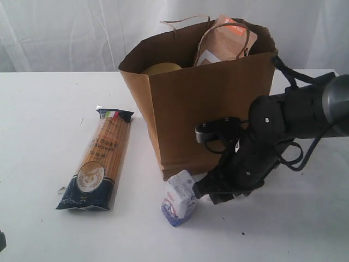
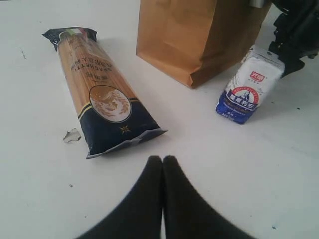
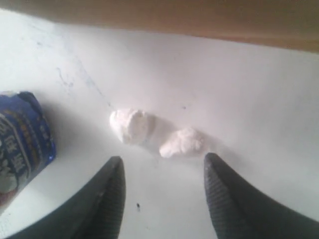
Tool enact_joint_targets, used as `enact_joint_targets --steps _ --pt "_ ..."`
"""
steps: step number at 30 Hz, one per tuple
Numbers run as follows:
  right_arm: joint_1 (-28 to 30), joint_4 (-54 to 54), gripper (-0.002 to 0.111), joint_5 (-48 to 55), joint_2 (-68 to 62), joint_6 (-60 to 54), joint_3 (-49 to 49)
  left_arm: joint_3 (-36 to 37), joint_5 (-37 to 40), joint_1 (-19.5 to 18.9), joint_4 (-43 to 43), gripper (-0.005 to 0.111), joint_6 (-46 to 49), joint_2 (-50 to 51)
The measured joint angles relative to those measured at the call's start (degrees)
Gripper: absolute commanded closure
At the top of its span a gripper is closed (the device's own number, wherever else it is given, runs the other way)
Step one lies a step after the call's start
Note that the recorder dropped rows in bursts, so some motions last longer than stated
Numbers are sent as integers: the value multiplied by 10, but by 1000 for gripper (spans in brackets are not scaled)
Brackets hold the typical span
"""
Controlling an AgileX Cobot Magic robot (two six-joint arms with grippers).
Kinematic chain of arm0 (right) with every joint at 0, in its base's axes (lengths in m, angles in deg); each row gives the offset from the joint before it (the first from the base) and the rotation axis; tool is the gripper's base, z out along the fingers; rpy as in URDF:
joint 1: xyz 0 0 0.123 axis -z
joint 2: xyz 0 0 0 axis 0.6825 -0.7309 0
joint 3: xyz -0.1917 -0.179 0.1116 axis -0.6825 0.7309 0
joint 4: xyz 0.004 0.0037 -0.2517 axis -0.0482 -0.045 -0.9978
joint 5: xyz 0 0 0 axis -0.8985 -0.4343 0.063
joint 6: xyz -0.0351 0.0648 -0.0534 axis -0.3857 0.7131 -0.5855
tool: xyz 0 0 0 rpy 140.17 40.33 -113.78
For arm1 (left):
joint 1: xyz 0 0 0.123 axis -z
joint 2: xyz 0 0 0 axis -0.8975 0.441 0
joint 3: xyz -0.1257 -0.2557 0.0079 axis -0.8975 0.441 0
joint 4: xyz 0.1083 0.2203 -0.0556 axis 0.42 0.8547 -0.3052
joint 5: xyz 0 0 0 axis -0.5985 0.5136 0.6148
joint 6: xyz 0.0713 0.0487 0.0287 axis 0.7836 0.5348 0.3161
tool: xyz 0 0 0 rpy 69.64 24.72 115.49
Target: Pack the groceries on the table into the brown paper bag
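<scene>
Paper bag [image 1: 207, 109]: upright and open at the table's middle, toward 12 o'clock in the exterior view.
Right gripper [image 3: 163, 162]: jaws partly apart and holding nothing. It sits low over the table at the bag's 5 o'clock, tips aimed at the white lumps.
White lumps [image 3: 130, 125]: two, side by side on the table just past the right fingertips, between the tips and the bag's foot.
Carton [image 1: 179, 199]: blue and white, tilted, just beside the right gripper at its 9 o'clock and near the bag's front corner. Whether it touches the gripper, I cannot tell.
Pouch [image 1: 226, 41]: brown with an orange label, standing in the bag and poking above the rim at the mouth's 1 o'clock.
Yellow lid [image 1: 162, 69]: inside the bag at the mouth's 8 o'clock, just under the rim.
Spaghetti packet [image 1: 101, 158]: flat on the table at the bag's 8 o'clock, apart from it. It is long, with dark-blue ends, and runs roughly 12 to 6.
Left gripper [image 2: 162, 159]: fingers pressed together with nothing between them, over bare table near the packet's nearer dark end.
Table [image 1: 43, 109]: white, with a few small dark specks.
</scene>
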Motion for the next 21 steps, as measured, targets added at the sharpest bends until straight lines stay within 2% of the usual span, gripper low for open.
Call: enact_joint_targets --steps 7,21 --pt "4 -8 62 -37 41 10 50 0 0 0 0 107 1 0" --pt "20 -9 62 -84 50 15 56 0 0 0 0 107 1 0"
